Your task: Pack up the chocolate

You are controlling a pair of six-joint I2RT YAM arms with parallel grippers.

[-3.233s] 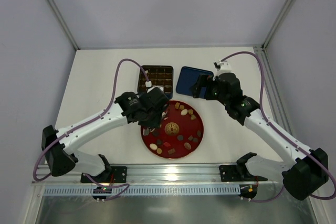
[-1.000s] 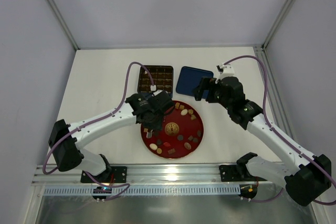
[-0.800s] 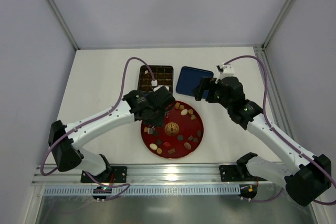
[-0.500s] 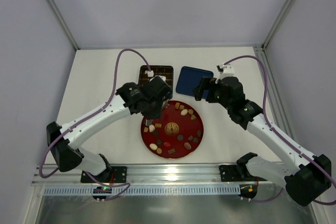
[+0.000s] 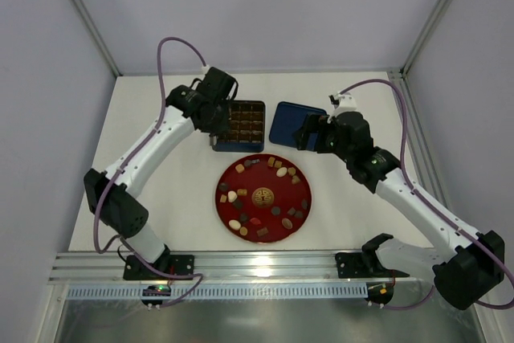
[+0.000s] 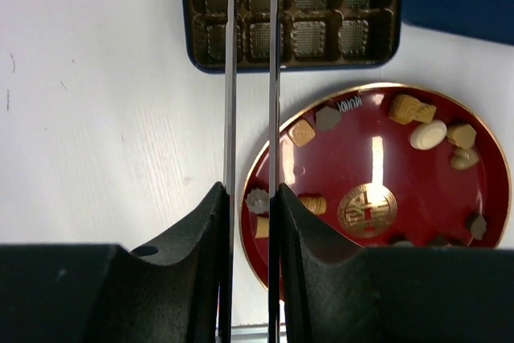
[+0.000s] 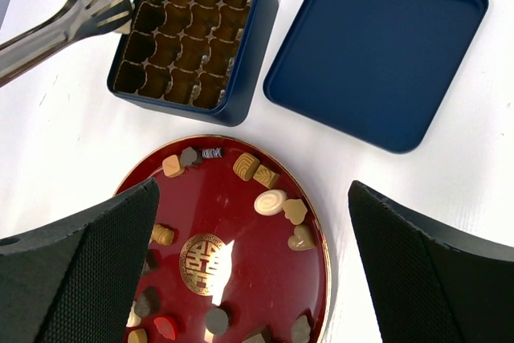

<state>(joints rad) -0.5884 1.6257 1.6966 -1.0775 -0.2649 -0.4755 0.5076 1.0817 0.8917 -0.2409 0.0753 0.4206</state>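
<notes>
Left gripper [image 6: 250, 218] clenched on a pair of metal tongs [image 6: 230, 78], the blades reaching out over the dark blue box [image 6: 297, 63]. Their tips are cut off by the top edge of my wrist view, and I cannot identify the pale scrap between them. Right gripper [image 7: 253, 190] spread wide and holding nothing, above the dark blue lid, its left finger blocking the red plate's left edge. Chocolate [image 7: 271, 201] lies scattered on the plate; the box cells look dark and ribbed, contents hard to judge; loose lid [image 7: 377, 54] just beside the box on the white table [image 6: 96, 118].
</notes>
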